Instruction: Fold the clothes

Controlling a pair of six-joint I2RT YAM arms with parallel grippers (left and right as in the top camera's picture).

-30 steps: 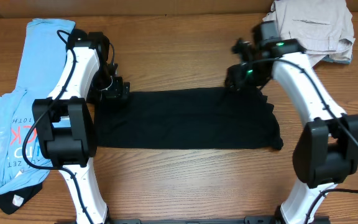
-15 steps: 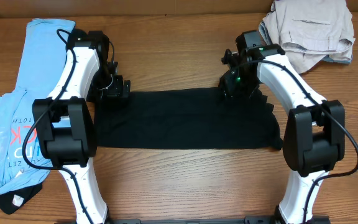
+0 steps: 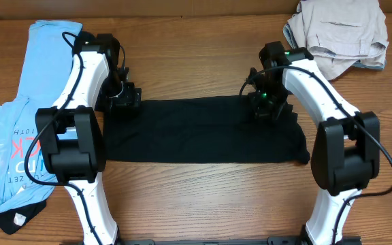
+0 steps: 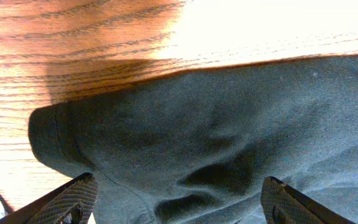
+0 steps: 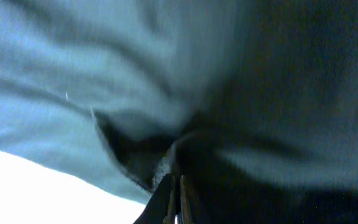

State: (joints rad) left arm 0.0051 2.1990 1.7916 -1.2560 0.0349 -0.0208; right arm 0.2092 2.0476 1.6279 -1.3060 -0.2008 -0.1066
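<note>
Black cloth takes up the middle of the desk point(image 3: 196, 197): the black shirt point(image 3: 203, 133) lies flat as a wide band running from 9 o'clock to 3 o'clock, its long edges fairly straight and its 3 o'clock end a little ragged. The left hand point(image 3: 122, 101) sits at the band's 10 o'clock corner. In the left wrist view its fingers point(image 4: 67, 199) stand far apart, one on each side of the rounded, hemmed corner of the shirt, and nothing is clamped between them. The right hand point(image 3: 269, 109) is down on the shirt's far edge at about 2 o'clock. Its wrist view shows the two fingertips pressed together with a pucker of the dark fabric gathered at them, so it is closed and pinching the shirt.

A light blue T-shirt point(image 3: 19, 116) with red-and-white lettering stretches along the desk's 9 o'clock side, partly under the left arm. A scrap of dark cloth with a white label point(image 3: 9, 221) peeks out at its near end. Beige-grey garments point(image 3: 339, 34) lie heaped at 1 o'clock, well apart from the black shirt.
</note>
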